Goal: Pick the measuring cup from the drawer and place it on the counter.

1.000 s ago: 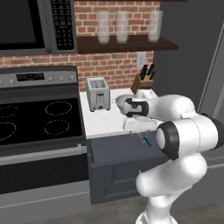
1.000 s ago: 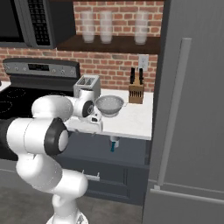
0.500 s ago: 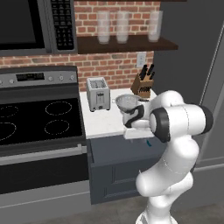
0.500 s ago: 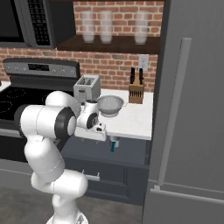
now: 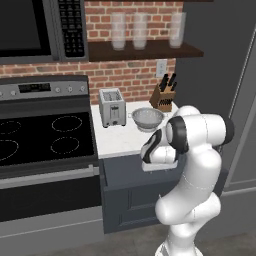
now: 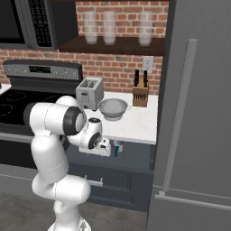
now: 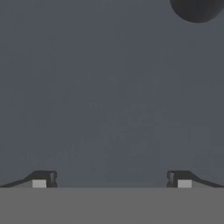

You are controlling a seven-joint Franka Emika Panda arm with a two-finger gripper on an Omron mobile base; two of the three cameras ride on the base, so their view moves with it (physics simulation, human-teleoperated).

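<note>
The little teal-handled measuring cup (image 6: 117, 149) stood in the open drawer (image 6: 135, 159) under the bench (image 6: 135, 126). Probably light, rigid, slippery; I'd pinch its handle. Hand (image 7: 111, 178) was spread wide, empty.

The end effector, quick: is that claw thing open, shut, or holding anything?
End effector: open, fingers wide apart, holding nothing.

No readable text — the microwave (image 5: 70, 25) keypad markings are too blurred.

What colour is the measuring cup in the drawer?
Grey-white, with a teal-blue handle; the measuring cup shows best in the right base view, just under the counter edge.
</note>
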